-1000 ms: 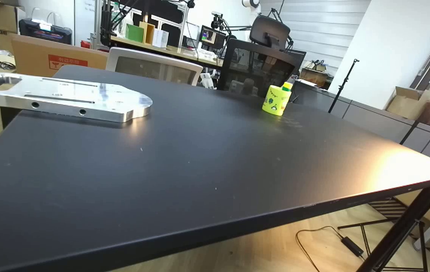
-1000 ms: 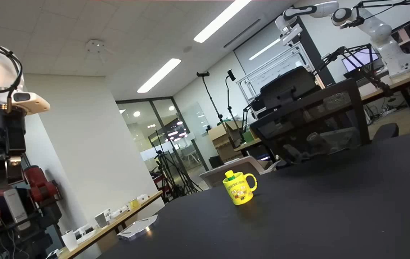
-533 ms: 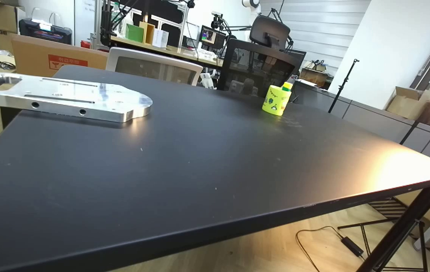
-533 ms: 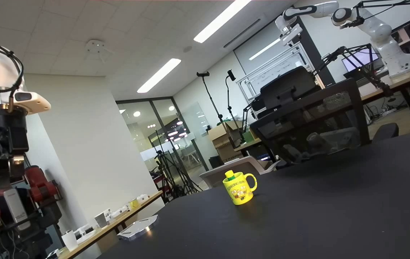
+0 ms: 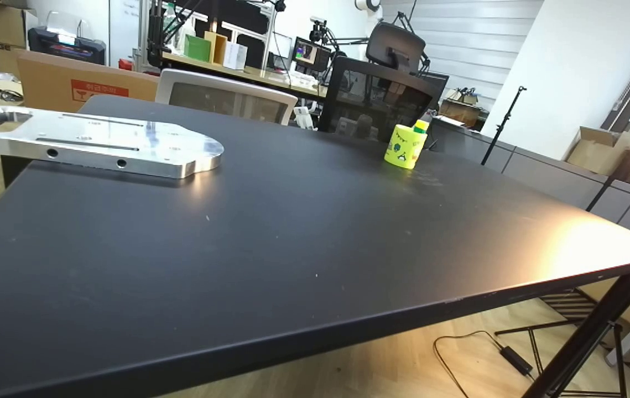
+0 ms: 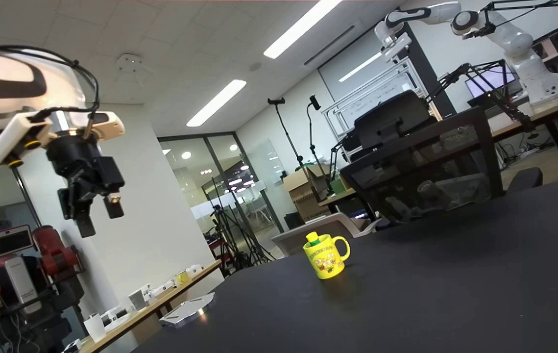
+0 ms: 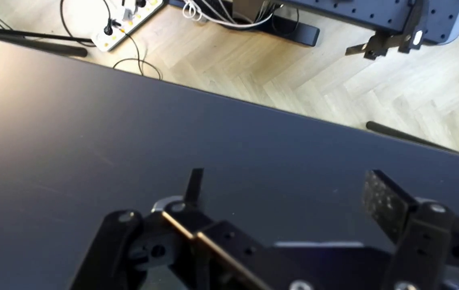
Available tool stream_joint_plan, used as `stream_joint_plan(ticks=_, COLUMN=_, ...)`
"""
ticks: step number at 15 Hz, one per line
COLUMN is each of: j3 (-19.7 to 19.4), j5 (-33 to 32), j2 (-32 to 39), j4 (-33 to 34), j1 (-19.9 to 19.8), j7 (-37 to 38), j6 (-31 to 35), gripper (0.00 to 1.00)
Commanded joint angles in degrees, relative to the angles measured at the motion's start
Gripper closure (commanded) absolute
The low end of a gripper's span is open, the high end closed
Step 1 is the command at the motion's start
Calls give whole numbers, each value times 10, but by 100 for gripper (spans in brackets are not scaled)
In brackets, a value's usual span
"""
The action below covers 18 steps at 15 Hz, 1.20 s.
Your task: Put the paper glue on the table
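The paper glue shows only as a yellow cap and a bit of green, sticking up out of a yellow mug, in both exterior views point(image 5: 420, 127) point(image 6: 313, 239). The rest of it is hidden inside the mug. The yellow mug point(image 5: 402, 148) point(image 6: 326, 258) stands upright on the dark table point(image 5: 292, 232) point(image 6: 430, 284), with its handle showing in an exterior view. My gripper point(image 6: 99, 217) is open and empty, raised in the air to the left of the mug in that view. In the wrist view my gripper point(image 7: 283, 177) has its fingers wide apart over bare table point(image 7: 152, 121).
A silver metal plate point(image 5: 93, 135) point(image 6: 188, 310) with a cut-out lies at the table's edge. A black mesh chair point(image 6: 425, 166) and a pale chair point(image 5: 223, 97) stand beside the table. In the wrist view a power strip point(image 7: 126, 24) lies on the floor.
In an exterior view the arm and gripper have moved in from the left edge to the right and the gripper has tilted. The mug, glue and metal plate have not moved.
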Motion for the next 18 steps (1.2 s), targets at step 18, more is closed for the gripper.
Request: stream_joint_plan(ticks=18, j3=-48, j5=-27, j2=333, j4=282, j1=-68, j7=-33, j6=94, gripper=0)
